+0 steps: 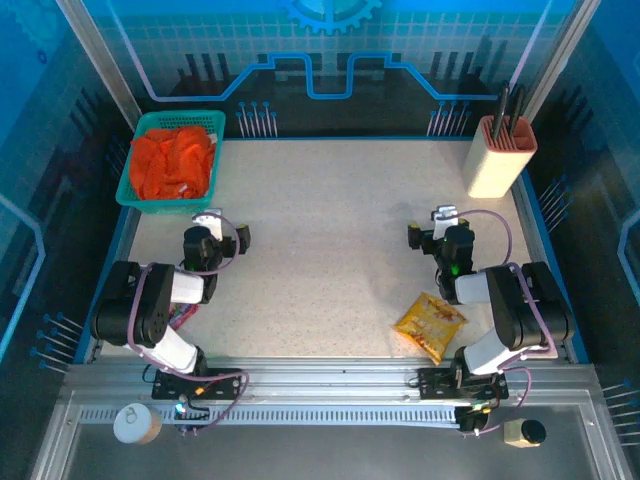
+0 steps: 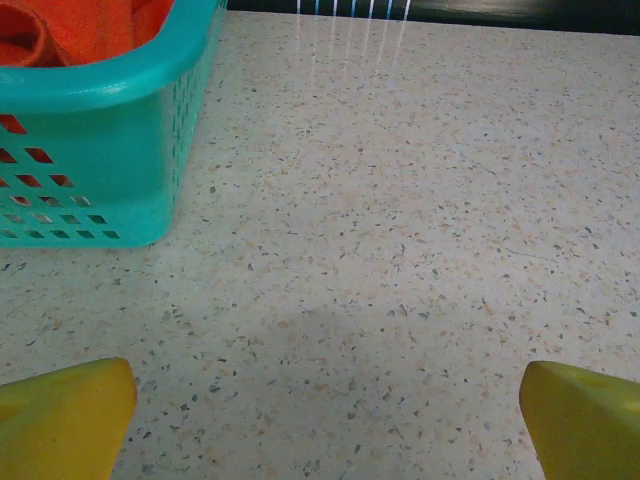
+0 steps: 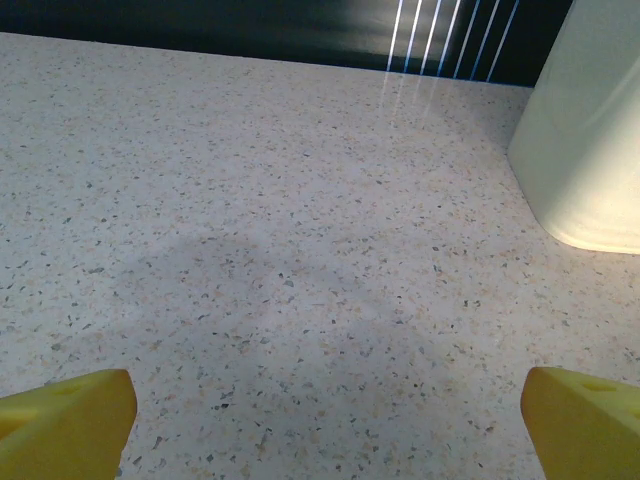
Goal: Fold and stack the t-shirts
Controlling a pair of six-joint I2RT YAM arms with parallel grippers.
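Surface: a speckled beige tabletop (image 1: 330, 230) is seen, bare through the middle. Soft shadows are cast on it ahead of both grippers.
Room: blue walls (image 1: 400, 40) printed with a circuit pattern are set round the far and side edges. An aluminium frame (image 1: 330, 385) runs along the near edge.
Left gripper: the left gripper (image 2: 325, 425) is held low over the table at the near left. Its yellow fingertips (image 2: 65, 420) are spread wide with nothing between them.
Right gripper: the right gripper (image 3: 325, 420) is held low at the near right, fingertips (image 3: 585, 420) likewise spread wide and empty.
T-shirt: the orange t-shirt (image 1: 172, 162) is bunched up in the basket at the far left. How many shirts are there cannot be told. It lies far-left of the left fingers, apart and untouched, and is well apart from the right gripper.
Basket: a teal perforated plastic basket (image 1: 185, 116) is set in the far left corner and heaped with the orange fabric.
Holder: a cream holder (image 1: 492, 165) with an orange rim is stood at the far right. Dark utensils (image 1: 510, 105) are held upright in it.
Snack packet: a glossy yellow-orange snack packet (image 1: 430, 325) is laid flat at the near right, just beside the right arm.
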